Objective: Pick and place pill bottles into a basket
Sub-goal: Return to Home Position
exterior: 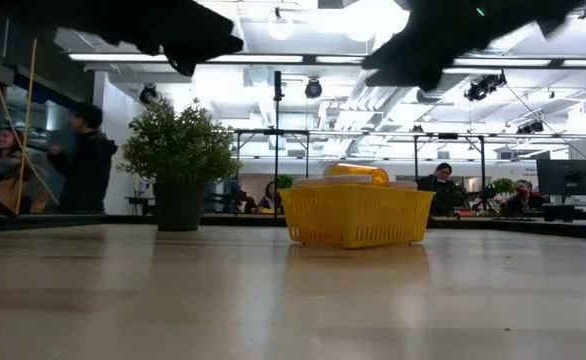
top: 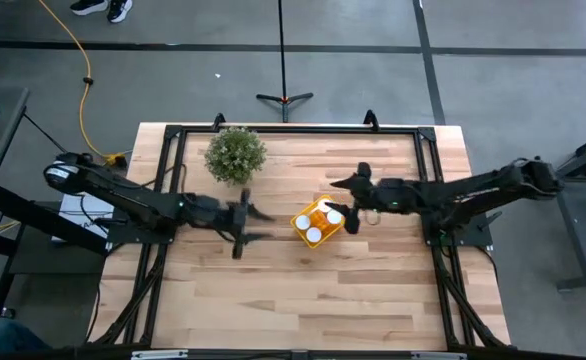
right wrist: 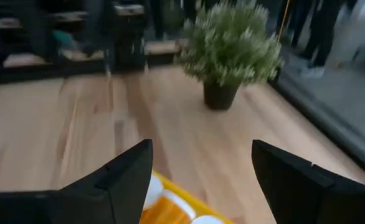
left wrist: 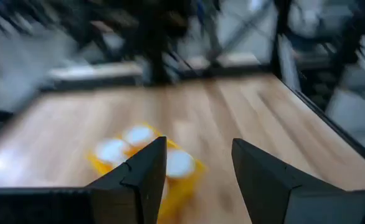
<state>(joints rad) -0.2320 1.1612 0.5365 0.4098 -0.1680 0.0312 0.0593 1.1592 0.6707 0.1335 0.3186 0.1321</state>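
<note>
Either side of the basket (exterior: 358, 215), the left gripper (left wrist: 198, 143) and right gripper (right wrist: 202, 144) hang empty, fingers apart. Each should probably lift before drawing back, staying clear of the pill bottles (left wrist: 139, 134).

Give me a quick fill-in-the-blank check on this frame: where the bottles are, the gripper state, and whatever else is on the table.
1. The white-capped pill bottles sit inside the ____ basket.
2. The left gripper and the right gripper are both ____, holding nothing.
3. The dark pot on the table beyond the basket holds a bushy green ____.
Missing words: yellow; open; plant.
</note>
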